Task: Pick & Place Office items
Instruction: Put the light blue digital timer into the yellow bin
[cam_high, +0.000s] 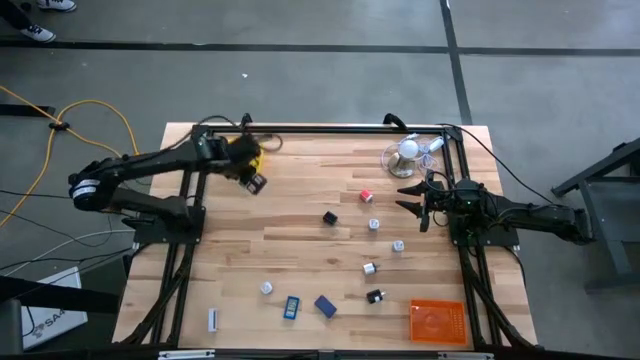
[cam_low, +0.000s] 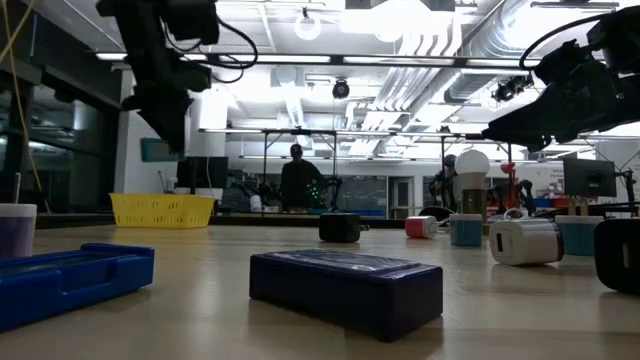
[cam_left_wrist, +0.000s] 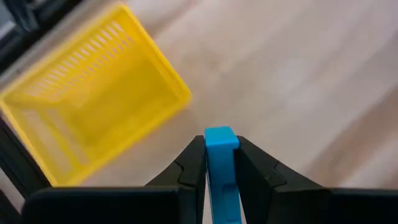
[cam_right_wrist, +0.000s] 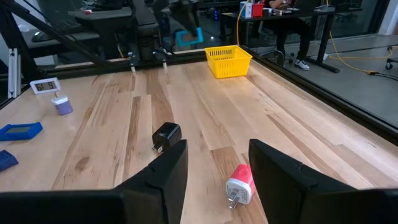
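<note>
1. We see a slim blue piece (cam_left_wrist: 220, 168) clamped upright between the fingers of the left end effector (cam_left_wrist: 219, 163); its long axis runs straight out along the fingers, and its squared tip stands just proud of them.
2. Just beyond that tip, off to one side in the left wrist view, lies the yellow tray (cam_left_wrist: 93, 99), a slotted basket sitting on the table (cam_high: 300, 190) at its far left corner. The piece is near the tray's rim but, as far as we can judge, not yet over its inside.
3. We judge the coming move turns on this: the tray lies ahead of and beside the held piece, so the left arm needs a short carry over the rim before letting go.
4. The right end effector (cam_right_wrist: 217, 171) hovers over the table's far right part with its fingers partly apart and nothing between them. A red-and-white plug piece (cam_right_wrist: 239, 184) lies on the table right between the fingers as the right wrist view shows it, and a small black plug piece (cam_right_wrist: 166, 135) lies a little farther on.
5. The remaining office items lie scattered over the middle and near parts of the table: a dark blue block (cam_high: 325, 305), a blue flat piece (cam_high: 291, 307) beside it, and several small white bits.
6. The orange tray (cam_high: 437, 321) sits at the near right corner, closer to the right arm.
</note>
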